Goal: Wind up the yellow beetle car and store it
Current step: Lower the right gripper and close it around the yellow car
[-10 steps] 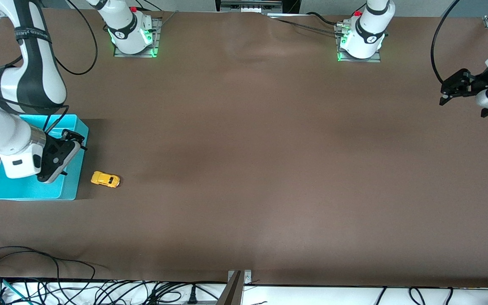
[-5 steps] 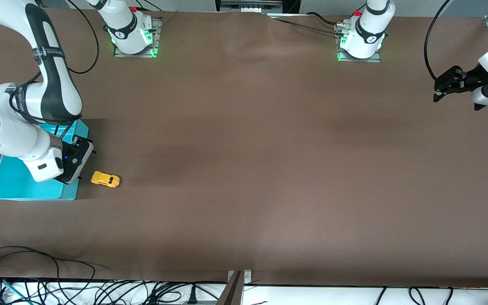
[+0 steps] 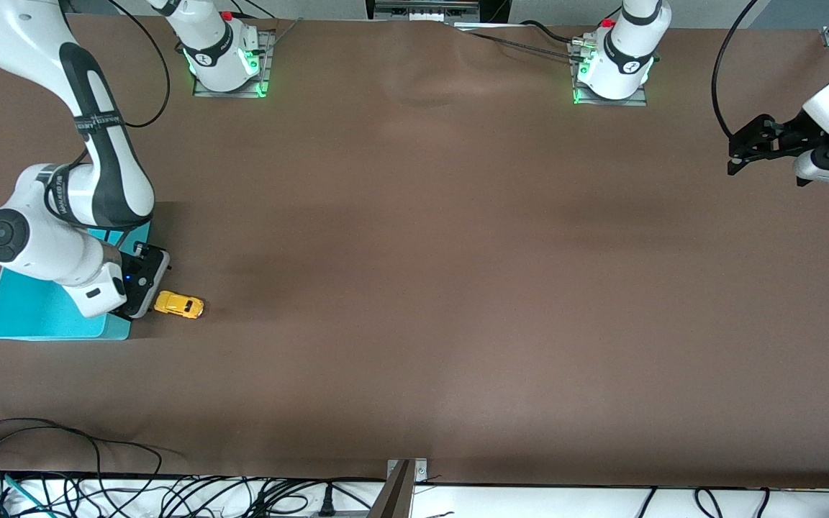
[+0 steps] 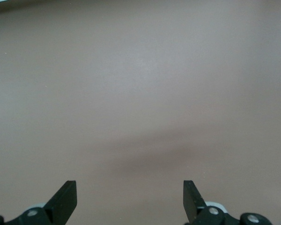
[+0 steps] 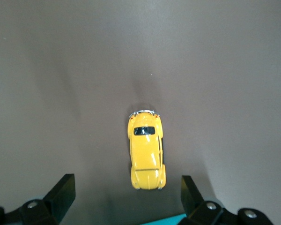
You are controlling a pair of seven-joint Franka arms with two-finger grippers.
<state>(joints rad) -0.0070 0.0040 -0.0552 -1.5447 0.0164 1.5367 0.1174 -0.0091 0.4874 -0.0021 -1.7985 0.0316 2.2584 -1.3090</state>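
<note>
What moved: the right hand has slid off the turquoise bin toward the car since a second ago, and the left hand has drifted a little inward from the surface's edge. The car itself hasn't budged.
Yellow beetle car: sitting on the brown surface just beside the bin, on the side toward the left arm's end, in the corner area at the right arm's end, nearer the front camera's edge than the arm bases. It's on its wheels; in the right wrist view it lies lengthwise between the fingers' line of sight.
Right hand: up above the bin's edge right next to the car, fingers spread wide, nothing in them. Not touching the car as far as I can see.
Left hand: up in the air over the surface's edge at the left arm's end, well apart from everything. Fingers wide apart too, holding nothing, just bare surface under it.
Turquoise bin: mostly hidden under the right arm, so can't say what's inside.
</note>
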